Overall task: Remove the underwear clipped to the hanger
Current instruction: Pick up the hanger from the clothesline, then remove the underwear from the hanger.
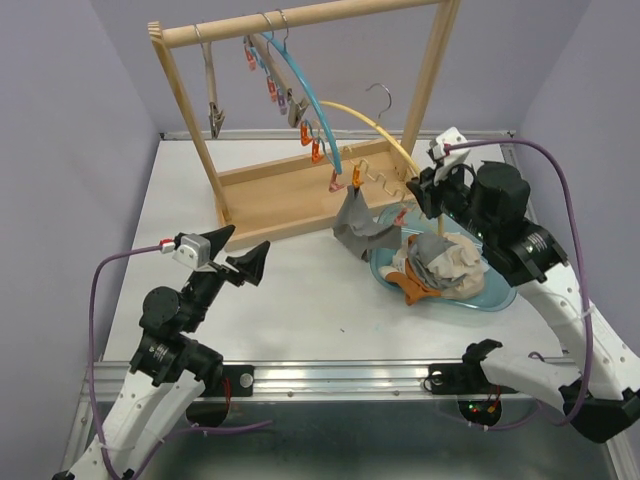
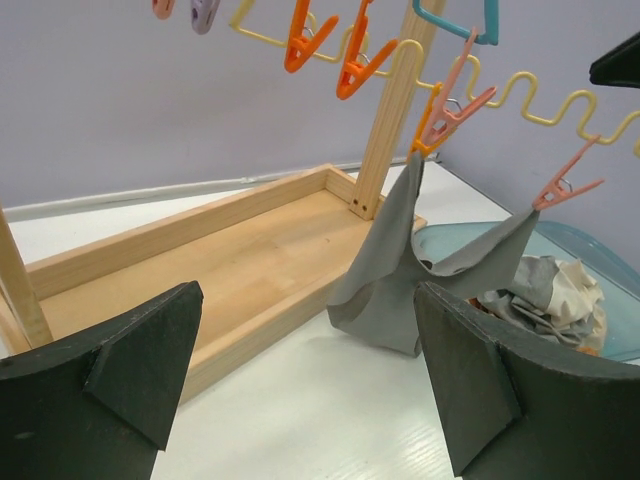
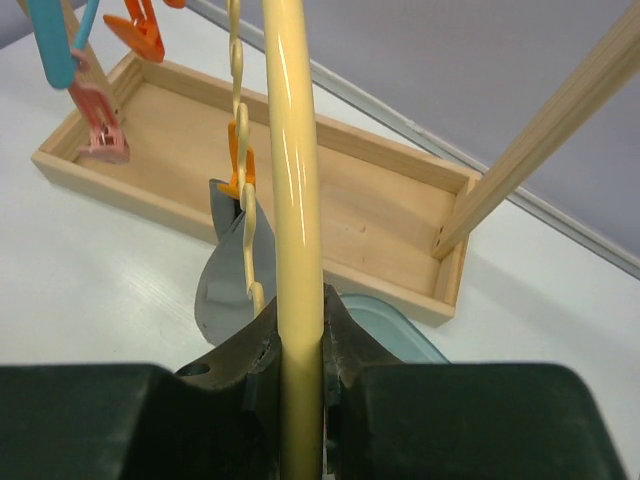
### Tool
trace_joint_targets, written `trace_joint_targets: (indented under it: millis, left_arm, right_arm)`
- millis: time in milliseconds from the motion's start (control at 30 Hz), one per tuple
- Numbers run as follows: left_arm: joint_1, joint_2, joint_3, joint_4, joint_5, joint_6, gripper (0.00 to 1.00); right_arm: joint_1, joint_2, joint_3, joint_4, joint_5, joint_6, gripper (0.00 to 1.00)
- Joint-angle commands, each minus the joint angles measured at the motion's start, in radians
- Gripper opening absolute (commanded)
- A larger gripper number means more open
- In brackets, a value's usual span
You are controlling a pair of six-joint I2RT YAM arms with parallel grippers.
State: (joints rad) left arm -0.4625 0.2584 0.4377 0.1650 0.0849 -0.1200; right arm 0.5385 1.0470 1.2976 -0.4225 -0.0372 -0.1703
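Observation:
A grey piece of underwear (image 1: 358, 225) hangs by one orange and one peach clip (image 2: 445, 110) from the wavy lower bar of a yellow hanger (image 3: 295, 150). Its bottom edge hangs above the table beside the rack's base. My right gripper (image 1: 425, 185) is shut on the hanger's smooth yellow arm (image 3: 300, 340), above and to the right of the grey underwear (image 3: 230, 280). My left gripper (image 1: 243, 250) stands open well above the table, empty. It faces the grey underwear (image 2: 400, 270) from some way off. More underwear (image 1: 445, 262), white, beige and orange-brown, lies piled in the blue tub (image 1: 500, 295).
The wooden rack's tray base (image 1: 290, 195) lies behind the grey garment, with posts at both ends and a top rail. A blue hanger (image 1: 305, 85) with coloured clips and another hanger (image 1: 212, 105) hang from that rail. The tub sits right of the tray.

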Motion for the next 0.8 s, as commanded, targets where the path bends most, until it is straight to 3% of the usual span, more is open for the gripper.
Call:
trace_joint_targets:
  millis: [0,167,467,767]
  left_arm:
    - [0.01,-0.004,-0.01,0.087,0.052,0.025,0.99]
    - [0.01,0.018,-0.016,0.11,0.11,0.037,0.99]
    - [0.01,0.047,-0.028,0.174,0.234,0.045,0.99]
    - [0.008,0.059,-0.031,0.211,0.329,-0.026,0.98]
  right_arm:
    - [-0.026,-0.133,-0.073,0.09,0.01,-0.014,0.0]
    - [-0.064,-0.238,-0.148,0.012,-0.01,-0.043,0.0]
    - [-0.15,-0.402,-0.219,-0.18,-0.19,-0.135,0.01]
    - [-0.172,-0.42,-0.213,-0.285,-0.362,-0.195,0.0]
